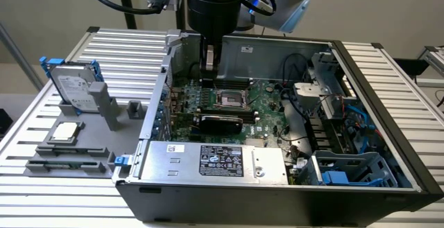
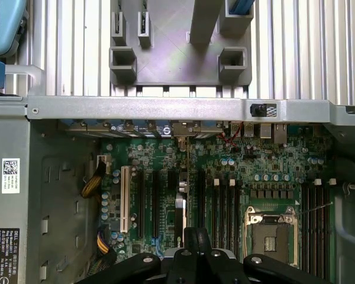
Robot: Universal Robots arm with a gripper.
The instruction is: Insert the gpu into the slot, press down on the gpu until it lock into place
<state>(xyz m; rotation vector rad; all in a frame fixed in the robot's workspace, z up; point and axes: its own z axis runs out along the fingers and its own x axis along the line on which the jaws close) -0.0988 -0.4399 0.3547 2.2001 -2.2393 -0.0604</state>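
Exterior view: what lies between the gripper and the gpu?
In the exterior view, the CPU socket lies between the gripper and the gpu, slightly toward that view's right.

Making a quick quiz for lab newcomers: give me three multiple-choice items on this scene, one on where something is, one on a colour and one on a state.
1. Where is the gpu?
A) on the floor
B) inside the computer case, on the motherboard
C) in a cardboard box

2. What colour are the rails on the hard drive?
A) red
B) yellow
C) blue

3. The computer case's side is:
A) open
B) shut by a panel
C) covered with cloth

Answers:
1 B: the black-faced card lies on the green board.
2 C: blue rails flank the grey drive.
3 A: the parts inside are in plain sight.
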